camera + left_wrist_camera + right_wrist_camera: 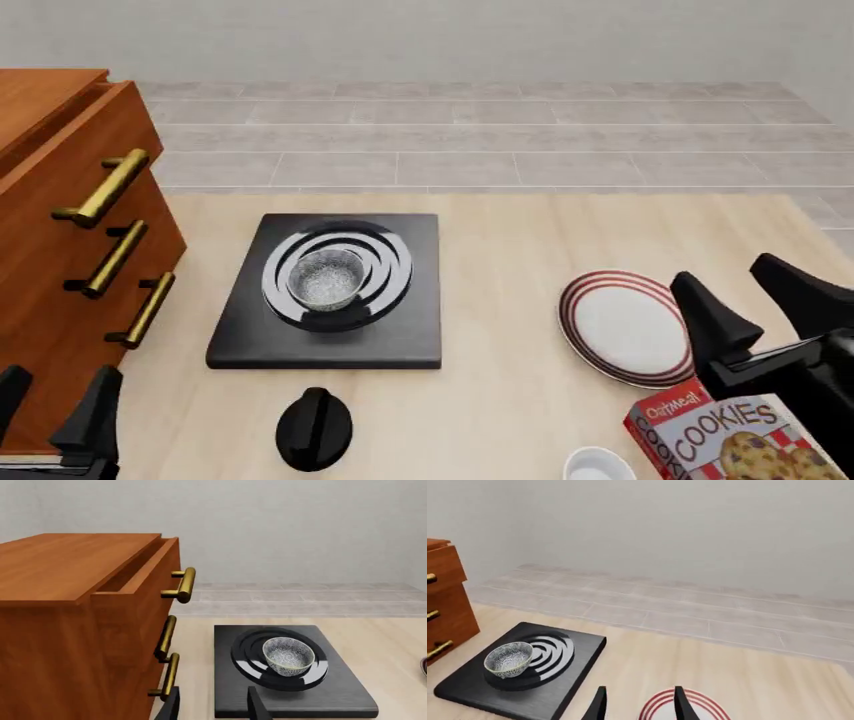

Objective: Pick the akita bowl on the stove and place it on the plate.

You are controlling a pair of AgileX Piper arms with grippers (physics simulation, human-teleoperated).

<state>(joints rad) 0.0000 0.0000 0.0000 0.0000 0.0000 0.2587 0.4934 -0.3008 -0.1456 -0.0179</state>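
The bowl (327,278) sits upright on the stove (334,292), right in the middle of the burner rings, with nothing gripping it. The stove lies flat on the table (507,380), left of centre in the front view. Off to its right, well apart from it, is the plate (625,328), white with red stripes round the rim and bare on top.

The left gripper (51,415) hangs low at the near left corner, beside the cabinet (60,240), with its two dark fingers spread and nothing between them. The left wrist camera looks past those fingers at the stove and bowl ahead, the cabinet's brass handles (181,585) close alongside; its top drawer stands slightly out.

The right gripper (767,295) is just right of the plate, jaws apart and empty. From the right wrist view its fingertips (684,707) are at the plate's far rim, though whether they hang above the plate or beside it is hard to say from that angle.

Near the front edge there is a black knob (315,428), a cookie box (731,440) under the right arm, and part of a white bowl (597,465).
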